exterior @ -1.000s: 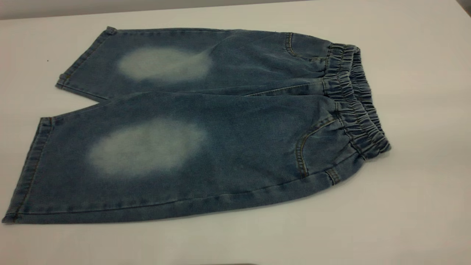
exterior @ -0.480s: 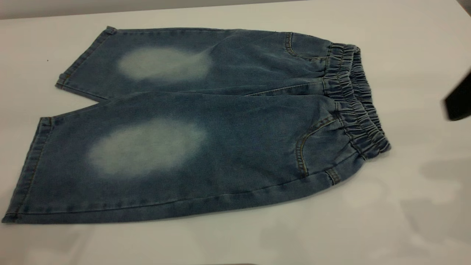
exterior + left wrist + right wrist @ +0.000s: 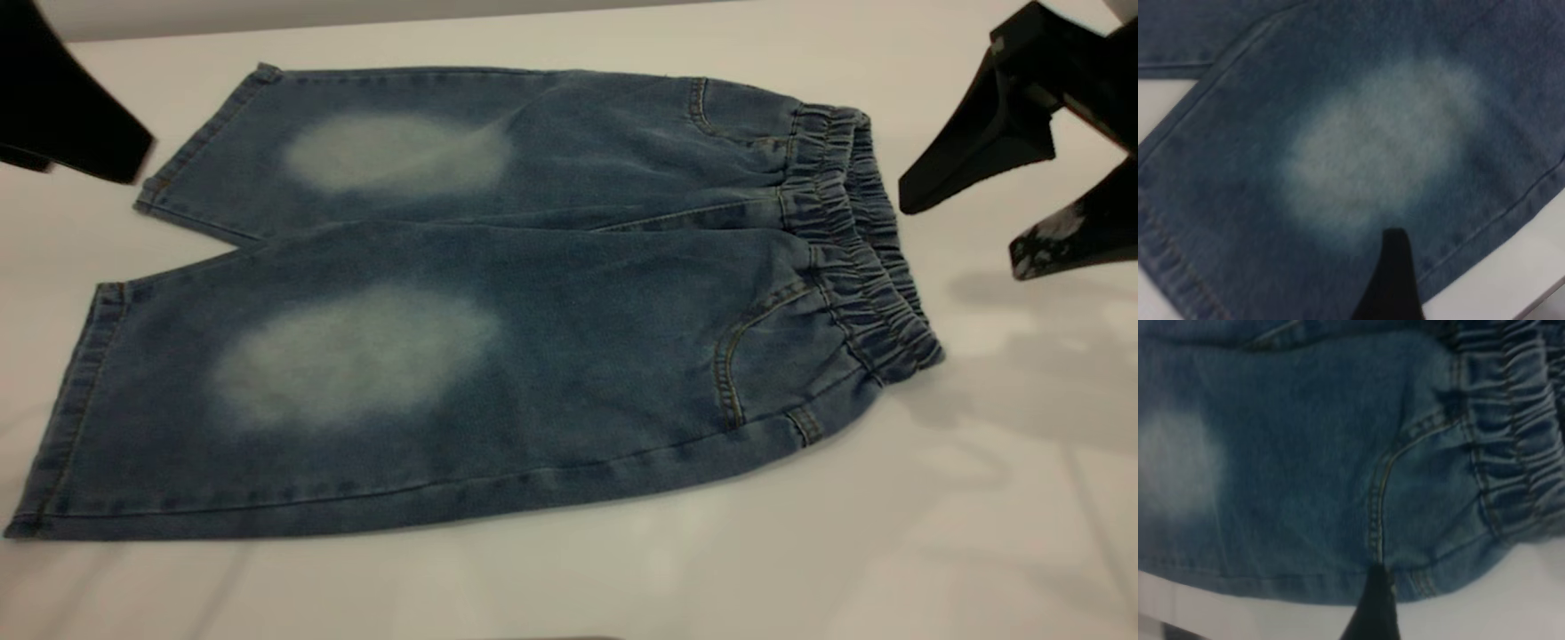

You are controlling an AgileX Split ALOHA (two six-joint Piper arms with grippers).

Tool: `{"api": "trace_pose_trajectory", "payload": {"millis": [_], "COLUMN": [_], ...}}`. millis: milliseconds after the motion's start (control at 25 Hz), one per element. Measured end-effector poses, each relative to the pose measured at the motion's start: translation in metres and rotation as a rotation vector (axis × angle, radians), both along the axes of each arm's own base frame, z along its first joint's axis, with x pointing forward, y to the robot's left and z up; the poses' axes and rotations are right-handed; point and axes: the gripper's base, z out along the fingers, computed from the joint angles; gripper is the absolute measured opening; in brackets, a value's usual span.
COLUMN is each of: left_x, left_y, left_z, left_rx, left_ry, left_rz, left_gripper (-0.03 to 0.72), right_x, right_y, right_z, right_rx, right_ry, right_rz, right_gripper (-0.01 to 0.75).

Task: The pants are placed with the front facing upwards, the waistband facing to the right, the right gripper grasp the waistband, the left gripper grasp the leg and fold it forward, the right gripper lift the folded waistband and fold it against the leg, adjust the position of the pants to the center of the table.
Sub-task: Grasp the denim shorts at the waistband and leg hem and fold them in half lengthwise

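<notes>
While flat on the table (image 3: 978, 498), pants (image 3: 498, 302) just beside the wide-parted right tool (image 3: 960, 231).

Exterior view: taken from outside the rig, angled down across the counter (image 3: 978, 533), far enough that the whole pants (image 3: 533, 338) are framed, waistband (image 3: 853, 240) at that view's right. Both claws are caught only at the frame edges: left claw (image 3: 71, 124) at upper left, right claw (image 3: 987, 222) at upper right.

Left wrist view: aimed down at close range onto one leg's pale faded oval (image 3: 1385, 147), one claw tip in frame.

Right wrist view: aimed down, close, onto a front pocket (image 3: 1431, 493) and the gathered band.

Shared between each wrist view and the exterior: denim, counter and a claw.
</notes>
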Motion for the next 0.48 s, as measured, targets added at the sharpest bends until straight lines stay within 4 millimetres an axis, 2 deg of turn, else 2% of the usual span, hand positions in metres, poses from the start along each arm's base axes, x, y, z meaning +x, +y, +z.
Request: {"api": "trace_pose_trajectory", "payload": {"millis": [280, 480], "left_x": [0.008, 0.012], "left_y": [-0.019, -0.028], "left_z": [-0.022, -0.019], "left_rx": [0.006, 0.011], "left_ry": [0.037, 0.014], "left_rz": [-0.077, -0.107], "left_gripper": [0.578, 0.578], "right_x": [0.008, 0.007], "right_y": [-0.012, -0.013], "right_z": [-0.037, -0.058], "right_rx": [0.163, 0.174], "right_ry": [0.101, 0.151], "right_rz": [-0.013, -0.025], "right_gripper": [0.594, 0.594]}}
